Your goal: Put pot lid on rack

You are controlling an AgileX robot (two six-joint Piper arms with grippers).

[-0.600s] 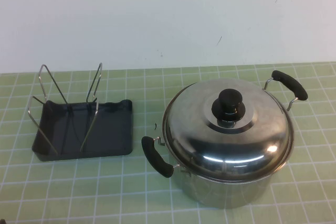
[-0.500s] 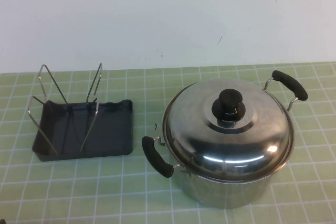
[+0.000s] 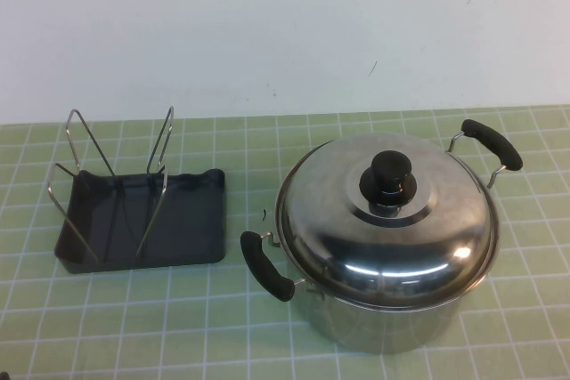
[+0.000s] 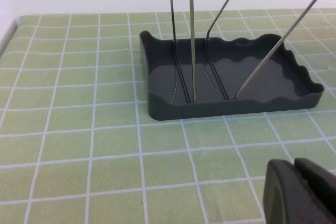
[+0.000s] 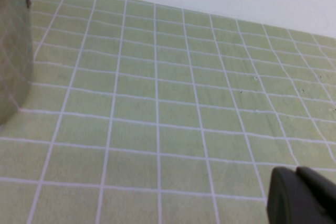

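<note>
The shiny domed pot lid (image 3: 419, 229) with its black knob (image 3: 388, 175) sits on the steel pot (image 3: 383, 322) at the right of the table. The wire rack (image 3: 116, 180) stands upright on its dark grey tray (image 3: 191, 220) at the left; it also shows in the left wrist view (image 4: 191, 35) on its tray (image 4: 273, 77). My left gripper (image 4: 296, 174) is shut and empty, low over the mat a short way in front of the tray. My right gripper (image 5: 296, 179) is shut and empty over bare mat, with the pot's wall (image 5: 13, 51) off to one side. Neither gripper shows in the high view.
A green tiled mat (image 3: 178, 327) covers the table, with a white wall (image 3: 267, 24) behind. The pot's black handles (image 3: 265, 264) stick out toward the tray and toward the back right (image 3: 492, 142).
</note>
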